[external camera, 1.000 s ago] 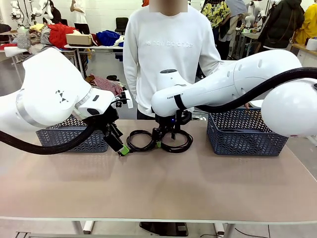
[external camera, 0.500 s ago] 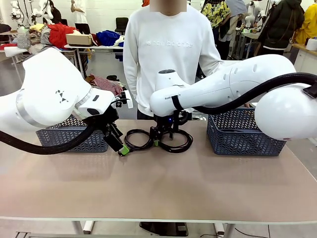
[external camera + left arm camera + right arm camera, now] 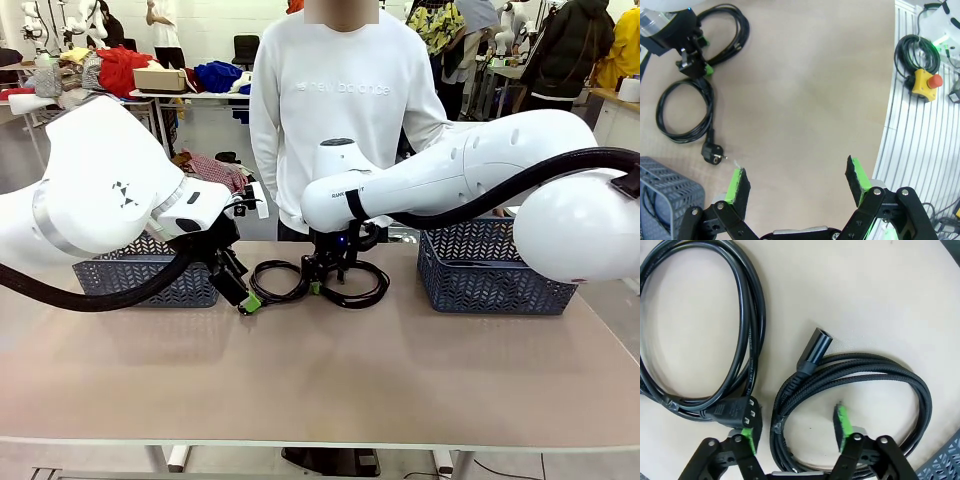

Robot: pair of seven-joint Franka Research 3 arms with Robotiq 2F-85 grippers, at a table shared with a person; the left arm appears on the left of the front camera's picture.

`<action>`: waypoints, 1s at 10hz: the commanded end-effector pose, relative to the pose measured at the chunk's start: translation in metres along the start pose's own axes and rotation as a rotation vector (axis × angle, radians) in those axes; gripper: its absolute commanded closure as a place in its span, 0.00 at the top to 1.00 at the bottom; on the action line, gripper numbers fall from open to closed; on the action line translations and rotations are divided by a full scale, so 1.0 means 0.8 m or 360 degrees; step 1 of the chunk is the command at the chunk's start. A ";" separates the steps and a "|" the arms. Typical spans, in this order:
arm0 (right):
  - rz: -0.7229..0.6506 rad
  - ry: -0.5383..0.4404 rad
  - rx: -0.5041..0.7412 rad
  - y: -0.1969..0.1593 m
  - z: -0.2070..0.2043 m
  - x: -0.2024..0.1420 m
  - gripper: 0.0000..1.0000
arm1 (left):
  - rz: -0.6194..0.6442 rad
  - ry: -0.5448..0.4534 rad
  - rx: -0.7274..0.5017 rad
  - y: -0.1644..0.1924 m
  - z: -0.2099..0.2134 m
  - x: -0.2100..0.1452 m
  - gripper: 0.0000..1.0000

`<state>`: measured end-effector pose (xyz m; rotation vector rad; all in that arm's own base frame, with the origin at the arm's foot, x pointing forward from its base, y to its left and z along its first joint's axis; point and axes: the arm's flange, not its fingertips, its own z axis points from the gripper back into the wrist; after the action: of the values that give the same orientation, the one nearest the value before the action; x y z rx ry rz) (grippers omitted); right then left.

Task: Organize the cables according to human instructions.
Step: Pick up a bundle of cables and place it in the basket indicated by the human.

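Two black cables lie coiled at the table's far middle. The left cable [image 3: 272, 283] is smooth, with a chunky round plug [image 3: 715, 157] and a block connector [image 3: 731, 411]. The right cable [image 3: 365, 292] is braided [image 3: 865, 362] and ends in a slim connector [image 3: 815, 352]. My right gripper [image 3: 318, 287] is down between the two coils. In its wrist view the right gripper [image 3: 795, 427] is open, its jaws partly narrowed either side of the braided coil's near strands, pads not touching them. My left gripper [image 3: 245, 300] hovers open beside the left coil, and the left gripper [image 3: 797, 182] holds nothing.
A grey mesh basket [image 3: 140, 282] stands at the far left and another basket [image 3: 495, 278] at the far right. A person [image 3: 345, 120] stands behind the table, facing it. An emergency-stop button [image 3: 925, 82] sits on the ribbed rail beside the table.
My right arm has shifted slightly left and down over the coils. The left arm and the right cable have stayed put; the left cable's coil has shifted slightly left.
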<state>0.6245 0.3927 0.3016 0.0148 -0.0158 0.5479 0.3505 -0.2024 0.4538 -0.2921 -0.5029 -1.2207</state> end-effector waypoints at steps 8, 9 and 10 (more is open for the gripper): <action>-0.0153 0.0032 0.0160 -0.012 -0.007 -0.007 0.00 | 0.0005 0.0000 0.0008 -0.001 0.000 -0.003 1.00; -0.0181 0.0023 0.0195 -0.017 -0.009 -0.010 0.00 | 0.0005 0.0000 0.0008 -0.001 0.000 -0.003 1.00; -0.0220 0.0025 0.0184 -0.020 -0.006 -0.013 0.00 | 0.0005 0.0000 0.0008 -0.001 0.000 -0.003 1.00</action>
<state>0.6350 0.3789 0.3071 0.1067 0.0069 0.4522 0.3505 -0.2024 0.4538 -0.2921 -0.5029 -1.2207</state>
